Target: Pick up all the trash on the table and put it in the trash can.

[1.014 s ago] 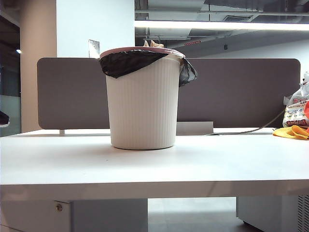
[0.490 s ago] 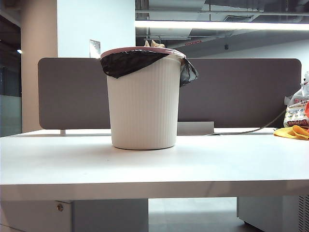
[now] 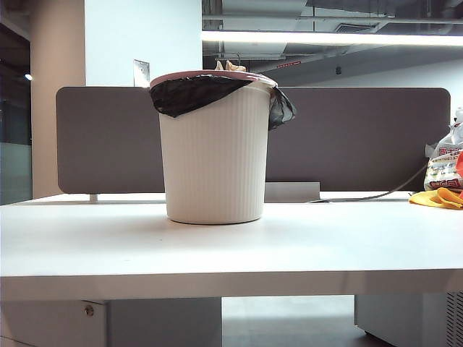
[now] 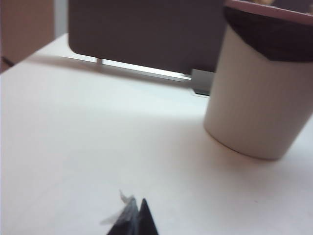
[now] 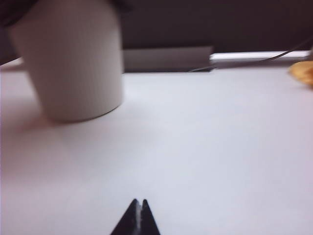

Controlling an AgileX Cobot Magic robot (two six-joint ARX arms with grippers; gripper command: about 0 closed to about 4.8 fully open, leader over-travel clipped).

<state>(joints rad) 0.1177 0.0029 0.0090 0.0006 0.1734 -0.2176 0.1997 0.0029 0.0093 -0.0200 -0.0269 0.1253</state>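
Note:
The trash can (image 3: 214,148), white and ribbed with a black liner over a pinkish rim, stands mid-table on the white table (image 3: 231,246). Bits of tan trash (image 3: 228,66) peek above its rim. No loose wad shows on the table top. Neither gripper appears in the exterior view. In the left wrist view my left gripper (image 4: 138,205) hovers over bare table short of the trash can (image 4: 259,93), its tips shut on a small greyish-white scrap. My right gripper (image 5: 139,201) is shut and empty, above bare table on the other side of the trash can (image 5: 73,63).
A grey divider panel (image 3: 362,137) backs the table. At the far right edge lie a printed plastic bag (image 3: 443,166) and a yellow-orange item (image 3: 438,196), with a cable (image 3: 369,195) running along the back. The yellow item (image 5: 303,72) also shows in the right wrist view.
A dark shape at the exterior view's left edge one second ago has gone out of view. The trash can and the other things have stayed put.

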